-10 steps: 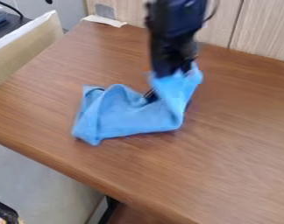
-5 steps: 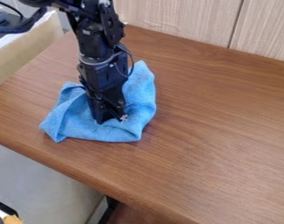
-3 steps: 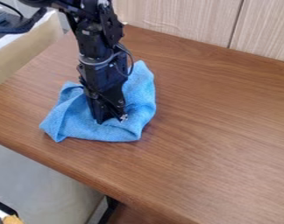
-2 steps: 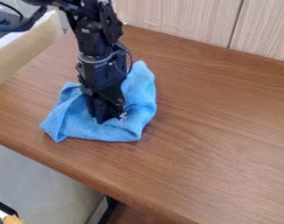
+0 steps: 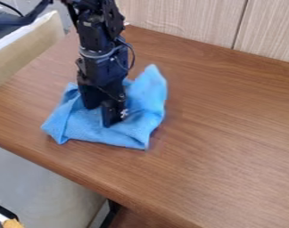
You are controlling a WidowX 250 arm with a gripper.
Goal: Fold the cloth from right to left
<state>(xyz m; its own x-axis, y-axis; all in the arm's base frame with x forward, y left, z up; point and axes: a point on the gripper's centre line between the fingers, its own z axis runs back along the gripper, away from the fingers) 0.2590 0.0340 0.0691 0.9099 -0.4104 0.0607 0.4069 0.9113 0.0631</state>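
A light-blue, soft fabric cloth [image 5: 148,95] is lying rumpled on the brown wood-grain table [image 5: 224,133], near its left front edge, with one pointed corner sticking out at the far right of the cloth. The black two-finger metal gripper [image 5: 101,116] is hanging down over the cloth's middle, its jaws standing open, blue fabric showing between them. Pale wood-grain panels [image 5: 176,20] are rising behind the table.

Brown wooden table [image 5: 224,133] — rumpled blue cloth [image 5: 84,128] on top.
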